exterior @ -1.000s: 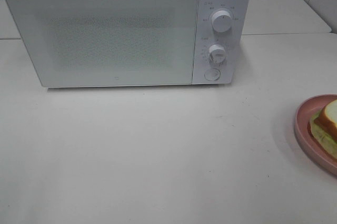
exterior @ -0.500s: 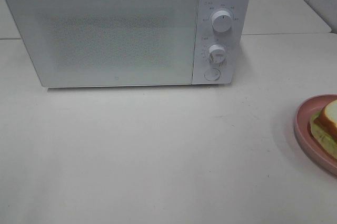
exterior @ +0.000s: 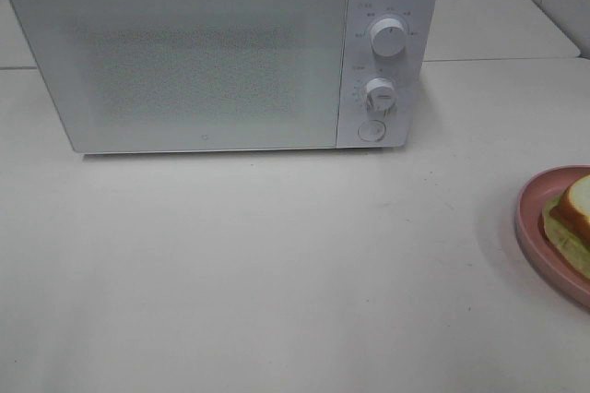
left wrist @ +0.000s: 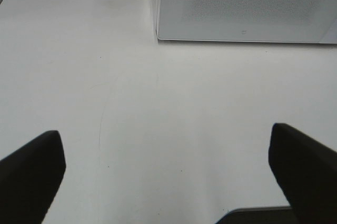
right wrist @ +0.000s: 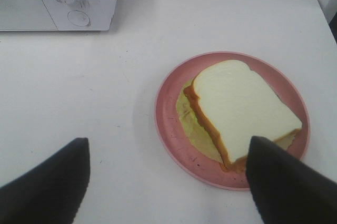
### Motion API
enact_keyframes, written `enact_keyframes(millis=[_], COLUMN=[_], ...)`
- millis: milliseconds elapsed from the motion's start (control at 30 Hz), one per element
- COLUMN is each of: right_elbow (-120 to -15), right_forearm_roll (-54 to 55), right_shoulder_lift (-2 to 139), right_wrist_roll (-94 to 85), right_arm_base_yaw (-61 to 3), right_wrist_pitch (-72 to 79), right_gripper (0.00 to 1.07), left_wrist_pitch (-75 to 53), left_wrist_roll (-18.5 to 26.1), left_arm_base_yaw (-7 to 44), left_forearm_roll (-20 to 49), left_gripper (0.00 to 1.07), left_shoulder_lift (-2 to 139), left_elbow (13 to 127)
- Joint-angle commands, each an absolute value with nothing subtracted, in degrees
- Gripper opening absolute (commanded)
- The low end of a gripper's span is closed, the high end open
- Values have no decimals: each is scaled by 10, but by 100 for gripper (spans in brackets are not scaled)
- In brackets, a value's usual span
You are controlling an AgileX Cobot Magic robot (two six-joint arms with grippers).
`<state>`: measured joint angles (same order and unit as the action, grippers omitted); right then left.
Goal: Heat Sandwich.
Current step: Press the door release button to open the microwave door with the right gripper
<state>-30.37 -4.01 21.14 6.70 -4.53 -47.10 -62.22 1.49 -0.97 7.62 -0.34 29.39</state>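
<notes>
White worktop point(exterior: 277, 273) fills the scene, with a pale tiled wall at the far right corner. A white microwave point(exterior: 203, 52) stands at the far side with its door point(exterior: 184, 61) closed, and two knobs point(exterior: 387, 38) sit above a round button point(exterior: 371, 131) on its right panel. At the right edge a round pink plate point(exterior: 530, 218) holds the sandwich point(exterior: 576, 208). The high view cuts both off, while the right wrist view shows the whole plate point(right wrist: 168, 124). There the sandwich point(right wrist: 242, 108) lies flat, white slice up. Its long axis runs diagonally, one end turned toward the microwave's control panel and the other away from it. Green filling shows along the left long edge. The grippers appear only in the wrist views. The right gripper point(right wrist: 168, 153) hangs over the plate's near rim with its fingers spread wide, holding nothing. The left gripper point(left wrist: 166, 134) is likewise spread apart over bare worktop, near the microwave's left front corner.
</notes>
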Motion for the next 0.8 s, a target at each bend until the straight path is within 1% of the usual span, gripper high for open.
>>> enact_keyframes(millis=[33, 400, 800], right_elbow=[-308, -306, -306], right_forearm_roll=[-44, -44, -44], right_shoulder_lift=[244, 331, 445], right_wrist_roll=[73, 72, 65], right_arm_base_yaw=[-44, -44, -44], right_wrist_pitch=[-435, -352, -223], right_gripper=[76, 77, 77], left_wrist_pitch=[-614, -614, -614], left_wrist_roll=[16, 16, 16], left_arm_base_yaw=[-11, -11, -11], left_forearm_roll=[79, 79, 79], left_gripper=[98, 98, 98], left_shoulder_lift=[-16, -16, -16], left_elbow=[295, 295, 295])
